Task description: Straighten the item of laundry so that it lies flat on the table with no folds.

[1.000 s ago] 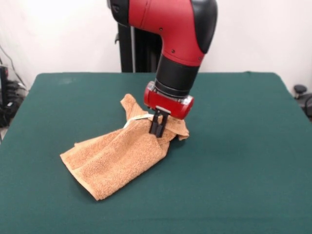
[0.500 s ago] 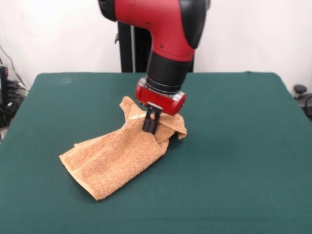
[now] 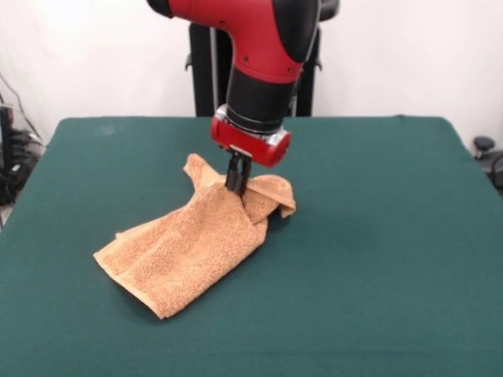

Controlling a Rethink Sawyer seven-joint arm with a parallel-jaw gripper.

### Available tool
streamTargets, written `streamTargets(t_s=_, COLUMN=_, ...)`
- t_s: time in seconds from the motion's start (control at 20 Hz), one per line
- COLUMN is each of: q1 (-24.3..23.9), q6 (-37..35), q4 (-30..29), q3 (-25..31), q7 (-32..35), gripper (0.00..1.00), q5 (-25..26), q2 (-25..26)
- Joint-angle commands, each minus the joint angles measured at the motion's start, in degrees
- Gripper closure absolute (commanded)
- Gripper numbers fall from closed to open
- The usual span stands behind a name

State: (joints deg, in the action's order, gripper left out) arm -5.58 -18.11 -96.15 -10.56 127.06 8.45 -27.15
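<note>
The item of laundry (image 3: 185, 243), an orange-tan terry towel, lies rumpled on the table (image 3: 377, 236), left of centre. Its near part spreads toward the front left, and its far end is bunched and lifted into a peak. My gripper (image 3: 236, 185) comes down from the red and black arm onto that raised far end, with its black fingers (image 3: 235, 174) pinched together on the cloth. A folded flap hangs just right of the gripper.
Dark green cloth covers the whole table. Black cables and equipment (image 3: 12, 161) sit off the table's left edge, and a dark object (image 3: 486, 149) stands past the right edge.
The gripper has moved up and to the left, toward the table's far side, pulling the towel's far end with it. The towel's near part has barely moved.
</note>
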Motion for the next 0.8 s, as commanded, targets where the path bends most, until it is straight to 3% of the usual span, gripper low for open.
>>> streamTargets(t_s=0.05, q1=2.15, q6=-1.7, q4=-5.41, q3=6.28, q7=6.71, gripper=1.0, q5=-2.07, q2=2.7)
streamTargets(t_s=0.1, q1=2.07, q6=-1.31, q4=-5.64, q3=6.48, q7=6.83, gripper=1.0, q5=-2.17, q2=2.63)
streamTargets(t_s=0.15, q1=1.61, q6=-2.61, q4=-5.55, q3=7.19, q7=5.84, gripper=0.0, q5=-2.18, q2=2.61)
streamTargets(t_s=0.35, q1=0.93, q6=-1.48, q4=-6.59, q3=8.72, q7=6.3, gripper=0.0, q5=-2.92, q2=2.21)
streamTargets(t_s=0.6, q1=11.65, q6=0.21, q4=-2.19, q3=-2.38, q7=15.44, gripper=0.0, q5=-4.44, q2=6.55)
streamTargets(t_s=0.8, q1=14.74, q6=-0.67, q4=0.58, q3=-4.85, q7=17.76, gripper=0.0, q5=-7.82, q2=10.8)
